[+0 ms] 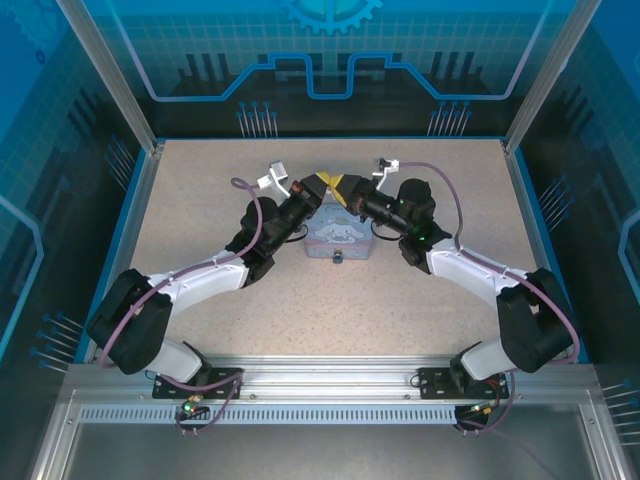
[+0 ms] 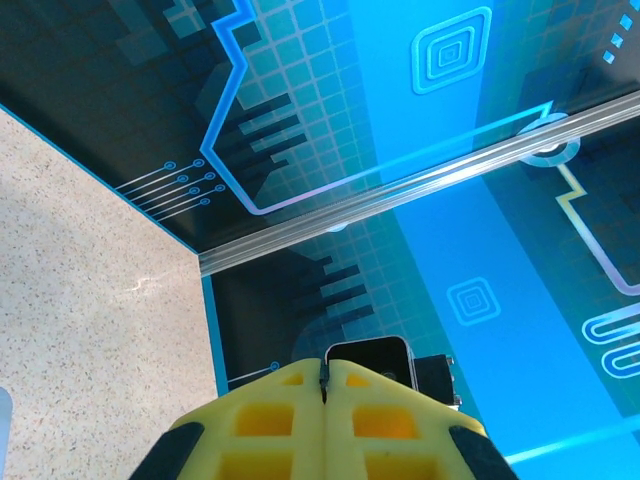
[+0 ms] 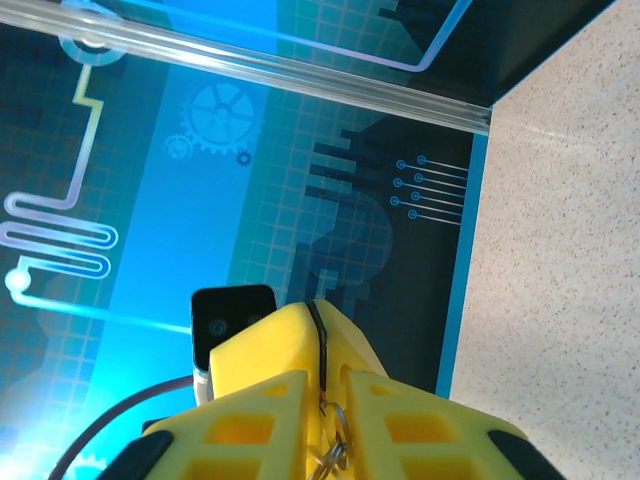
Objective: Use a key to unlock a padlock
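A speckled beige table (image 1: pixel 200 300) sits inside blue circuit-print walls. At its middle is a pastel-blue tin (image 1: pixel 322 238), with the tiny dark padlock (image 1: pixel 338 258) on the tin's near side, facing my bases. My right gripper (image 3: pixel 318 330) is slightly open around the key (image 3: pixel 333 440), its ring showing in the seam between the fingers, while my left gripper (image 2: pixel 323 375) is pressed closed on the key. Both meet tip to tip above the tin's far edge, so the padlock lies below and nearward, about equally close to each arm.
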